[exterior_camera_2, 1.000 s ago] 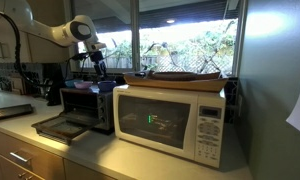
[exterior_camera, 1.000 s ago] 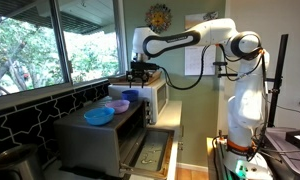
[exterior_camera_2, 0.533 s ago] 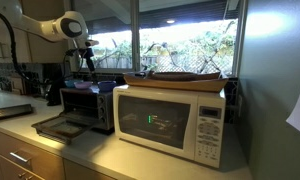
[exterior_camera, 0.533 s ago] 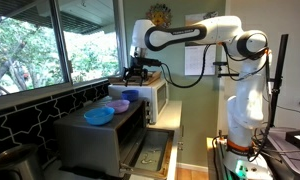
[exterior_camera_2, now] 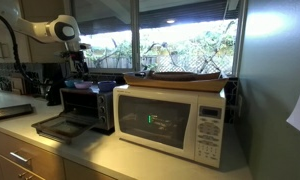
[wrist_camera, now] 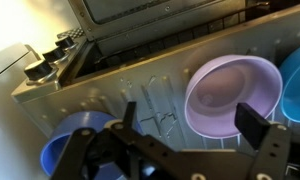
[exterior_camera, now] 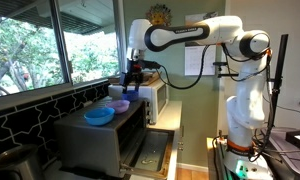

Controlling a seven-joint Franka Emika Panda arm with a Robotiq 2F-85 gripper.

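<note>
Under windows (exterior_camera_2: 180,45), a toaster oven (exterior_camera: 95,140) and microwave (exterior_camera_2: 170,120) stood on the tabletop (exterior_camera_2: 95,150). The arm (exterior_camera: 190,35) hung over the oven's purple bowl (wrist_camera: 225,95), fingers (wrist_camera: 262,128) spread wide, holding nothing.

Arm (exterior_camera: 190,38): white, rising from its base (exterior_camera: 242,110), shoulder high, forearm stretched out level to the side. Wrist (exterior_camera: 137,42) bent down, so the tool (exterior_camera: 133,79) hangs pointing straight down. Same downward pose in both exterior views. Wrist view: dark fingers (wrist_camera: 258,126) set wide apart, jaws open.
</note>
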